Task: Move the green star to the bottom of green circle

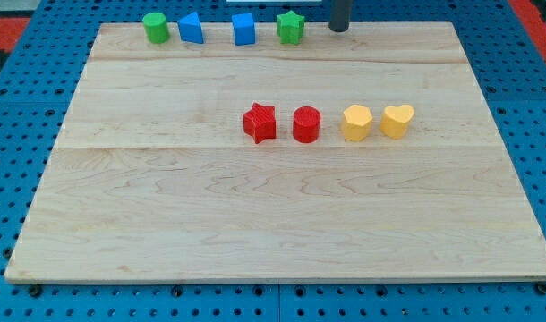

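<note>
The green star sits at the view's top edge of the wooden board, right of centre. The green circle sits at the view's top left, in the same row. Two blue blocks lie between them. My tip is at the view's top, just right of the green star, with a small gap between them.
A blue triangle-like block and a blue block stand in the top row. A red star, a red circle, a yellow block and a yellow heart form a row mid-board.
</note>
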